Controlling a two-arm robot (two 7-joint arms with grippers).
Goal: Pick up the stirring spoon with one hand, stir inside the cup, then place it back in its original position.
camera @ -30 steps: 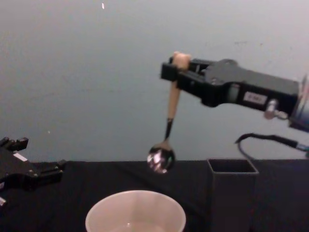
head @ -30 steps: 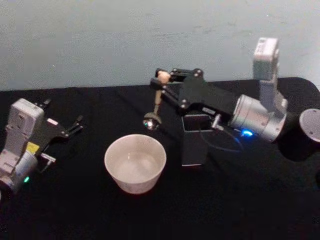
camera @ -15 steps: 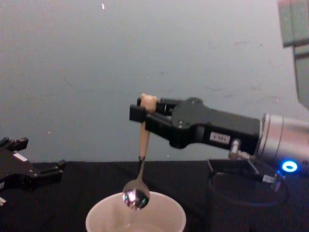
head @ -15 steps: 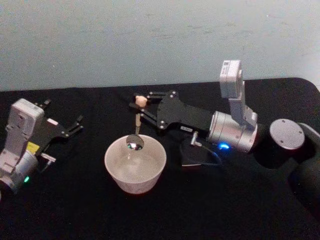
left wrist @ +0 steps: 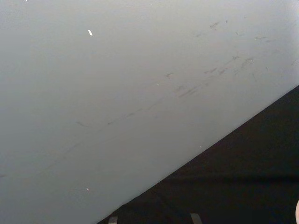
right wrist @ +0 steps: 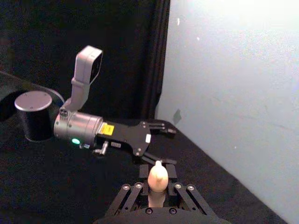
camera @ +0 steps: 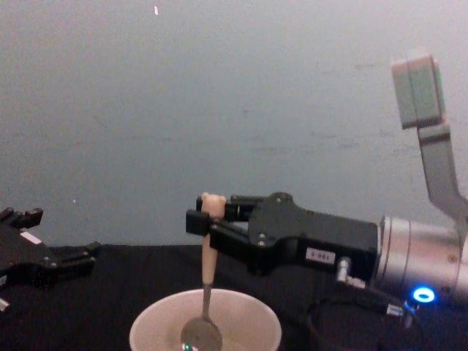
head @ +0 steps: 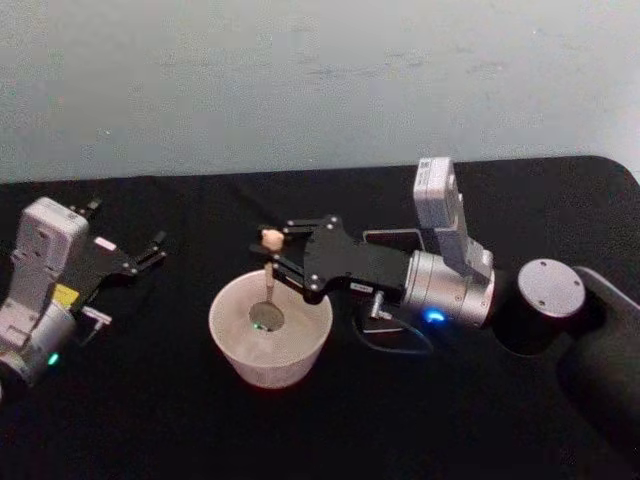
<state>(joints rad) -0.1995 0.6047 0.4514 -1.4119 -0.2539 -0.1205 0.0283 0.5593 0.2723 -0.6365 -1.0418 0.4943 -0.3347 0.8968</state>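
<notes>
Pickup is done: the right gripper (head: 272, 256) pinches the spoon (head: 268, 288) just under its bear head, its bowl low inside the cup (head: 232, 348) — stirring looks about to start, and the return is left. The left gripper (head: 148, 250) sits parked, spread, well apart.
</notes>
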